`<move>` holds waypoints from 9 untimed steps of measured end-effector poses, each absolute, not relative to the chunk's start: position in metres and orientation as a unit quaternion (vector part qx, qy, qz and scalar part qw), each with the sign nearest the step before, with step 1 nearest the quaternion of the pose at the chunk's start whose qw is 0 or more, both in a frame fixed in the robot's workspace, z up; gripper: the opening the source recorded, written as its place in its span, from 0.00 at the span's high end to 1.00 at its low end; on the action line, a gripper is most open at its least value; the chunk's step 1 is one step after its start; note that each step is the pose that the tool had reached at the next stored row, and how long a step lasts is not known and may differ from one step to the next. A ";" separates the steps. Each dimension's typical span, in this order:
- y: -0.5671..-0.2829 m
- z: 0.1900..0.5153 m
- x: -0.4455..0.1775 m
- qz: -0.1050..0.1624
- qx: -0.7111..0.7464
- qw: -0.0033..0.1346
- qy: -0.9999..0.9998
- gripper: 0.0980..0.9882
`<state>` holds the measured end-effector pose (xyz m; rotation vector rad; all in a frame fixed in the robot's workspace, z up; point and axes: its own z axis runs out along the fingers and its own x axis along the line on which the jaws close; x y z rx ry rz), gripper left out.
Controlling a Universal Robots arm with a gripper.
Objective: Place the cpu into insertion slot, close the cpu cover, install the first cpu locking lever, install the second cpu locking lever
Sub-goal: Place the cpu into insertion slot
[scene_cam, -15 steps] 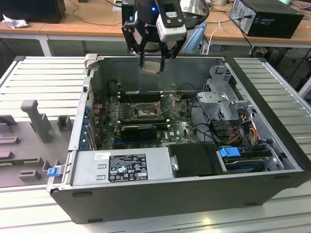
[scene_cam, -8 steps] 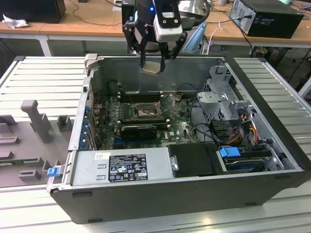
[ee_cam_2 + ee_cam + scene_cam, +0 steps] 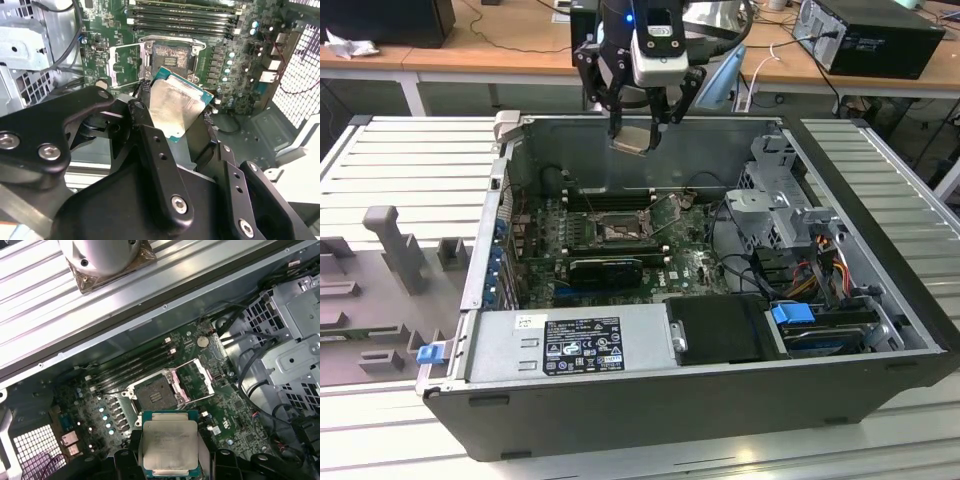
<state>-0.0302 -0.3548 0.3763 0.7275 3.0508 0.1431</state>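
Cpu, exterior view: the cpu (image 3: 633, 138) hangs clamped in the gripper (image 3: 638, 128), high above the open computer case (image 3: 880, 330) and well apart from the insertion slot (image 3: 618, 232).
Second wrist view: the jaws pinch the cpu (image 3: 177, 107) by two opposite edges, and it looks tilted against the board.
First wrist view: the insertion slot (image 3: 156, 392) lies bare, with the cpu cover (image 3: 196, 376) swung open beside it.
Doing it well: in my judgement, level the chip, square it to the socket rim, and lower it slowly and straight.

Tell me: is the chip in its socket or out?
Out. The pincer holds the chip in the air; the socket below lies bare.
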 end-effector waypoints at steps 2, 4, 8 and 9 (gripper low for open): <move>-0.355 0.376 -0.030 0.046 0.240 0.001 0.970 0.52; -0.355 0.376 -0.030 0.046 0.252 0.002 0.967 0.52; -0.355 0.376 -0.030 0.045 0.269 0.003 0.962 0.52; -0.355 0.376 -0.030 0.045 0.273 0.003 0.961 0.52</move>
